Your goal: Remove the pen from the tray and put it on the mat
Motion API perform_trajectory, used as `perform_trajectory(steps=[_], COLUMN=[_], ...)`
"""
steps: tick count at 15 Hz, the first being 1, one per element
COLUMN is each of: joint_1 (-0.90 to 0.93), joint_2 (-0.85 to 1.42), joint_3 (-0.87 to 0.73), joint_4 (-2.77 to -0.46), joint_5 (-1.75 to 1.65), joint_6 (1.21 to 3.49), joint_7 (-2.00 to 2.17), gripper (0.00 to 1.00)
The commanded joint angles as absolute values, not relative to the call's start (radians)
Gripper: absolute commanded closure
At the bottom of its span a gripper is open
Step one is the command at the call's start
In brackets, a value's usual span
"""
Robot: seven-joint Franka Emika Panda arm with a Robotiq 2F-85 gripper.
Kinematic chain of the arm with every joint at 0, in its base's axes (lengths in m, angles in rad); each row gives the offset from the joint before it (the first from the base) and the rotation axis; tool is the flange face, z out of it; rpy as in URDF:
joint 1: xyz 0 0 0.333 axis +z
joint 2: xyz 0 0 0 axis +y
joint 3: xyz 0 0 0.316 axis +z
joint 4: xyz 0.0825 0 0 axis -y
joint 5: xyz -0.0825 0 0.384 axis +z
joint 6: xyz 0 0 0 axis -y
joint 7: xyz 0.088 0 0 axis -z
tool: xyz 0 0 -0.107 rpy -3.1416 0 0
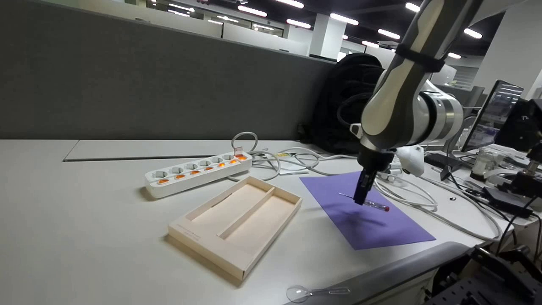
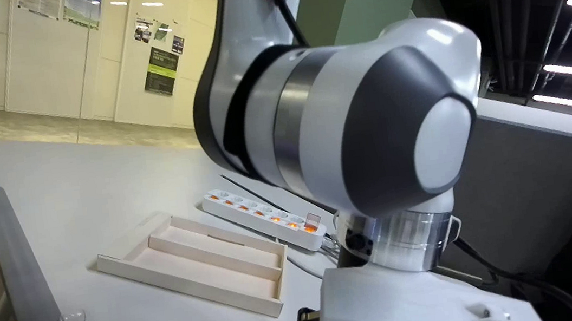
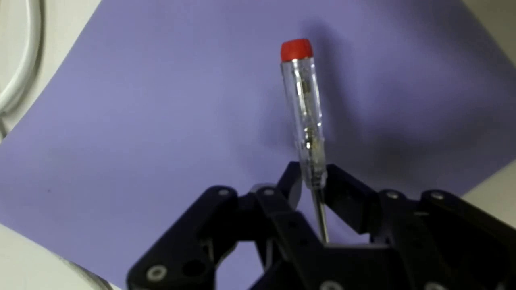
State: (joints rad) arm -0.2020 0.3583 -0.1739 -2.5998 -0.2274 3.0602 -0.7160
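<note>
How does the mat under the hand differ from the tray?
Colour: the mat is purple, the tray pale beige. Shape: the mat is a flat sheet; the tray has raised rims and a lengthwise divider. Position: the mat lies beneath the hand, which grips the pen, while the tray sits off to the side. Both are rectangular and rest on the white table.

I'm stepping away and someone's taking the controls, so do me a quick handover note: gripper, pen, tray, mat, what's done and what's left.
Gripper: closed on the clear-handled pen, away from its red end.
Pen: held over the mat, apparently a little above it, judging by the shadow.
Tray: on the desk beside the mat, not touching it.
Done: pen out of the tray and over the mat.
Left, most likely: lower the pen onto the mat, release, back off.
</note>
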Motion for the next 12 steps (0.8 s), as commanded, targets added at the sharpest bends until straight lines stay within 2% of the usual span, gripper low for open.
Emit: perform_trajectory(steps=[1,8,9,10,12], joint_1=[-0.233,-0.289,-0.307,-0.317,-0.354], joint_2=[0.455,0.493,0.491,0.489,0.473], joint_3=[-0.119,-0.035,-0.013,0.001,0.049], joint_4=[-2.543,-2.498,-2.497,-2.497,-2.505], joint_5=[-0.206,-0.221,-0.219,-0.217,-0.205], joint_6=[3.095,3.080,3.073,3.069,3.048], joint_7=[-0.621,-0.589,-0.596,-0.597,-0.603], gripper=[0.95,0.95,0.53,0.53,0.40])
